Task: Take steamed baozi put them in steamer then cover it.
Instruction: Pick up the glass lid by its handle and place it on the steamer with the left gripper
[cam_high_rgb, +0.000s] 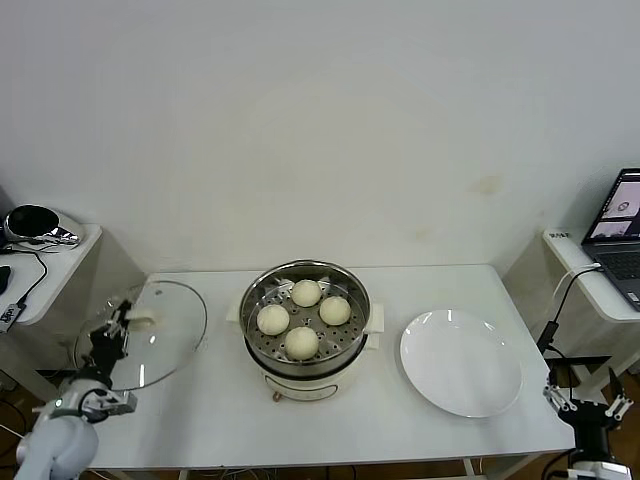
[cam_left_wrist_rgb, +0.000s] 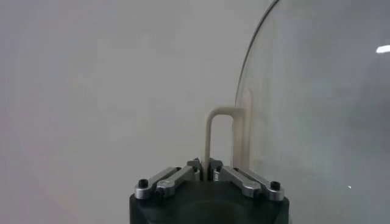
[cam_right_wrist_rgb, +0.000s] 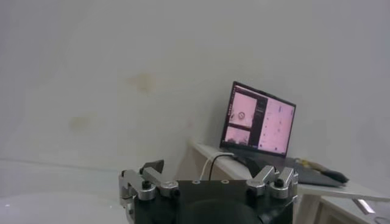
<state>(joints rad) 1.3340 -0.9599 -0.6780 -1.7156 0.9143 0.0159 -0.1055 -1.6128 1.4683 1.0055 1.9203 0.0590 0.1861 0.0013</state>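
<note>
A: What does the room look like?

B: A white counter (cam_high_rgb: 220, 400) stands against a plain pale wall. A side shelf on the left carries a dark round device (cam_high_rgb: 32, 223), and one on the right carries an open laptop (cam_high_rgb: 622, 232).

A: And on the counter?

B: The steamer (cam_high_rgb: 305, 322) sits mid-counter, uncovered, with four steamed baozi (cam_high_rgb: 301, 342) on its perforated tray. A bare white plate (cam_high_rgb: 461, 362) lies just to its right.

A: Where is the cover?

B: The cover (cam_high_rgb: 160, 335) is off to the steamer's left, over the counter's left end, tilted. The left gripper (cam_left_wrist_rgb: 205, 169) has its fingers (cam_left_wrist_rgb: 234, 176) pinched narrow on the cover's cream handle (cam_left_wrist_rgb: 216, 137), glass rising beside it.

A: The other arm?

B: The right gripper (cam_high_rgb: 588, 408) is held level past the counter's front right corner, fingers spread wide, holding nothing.
</note>
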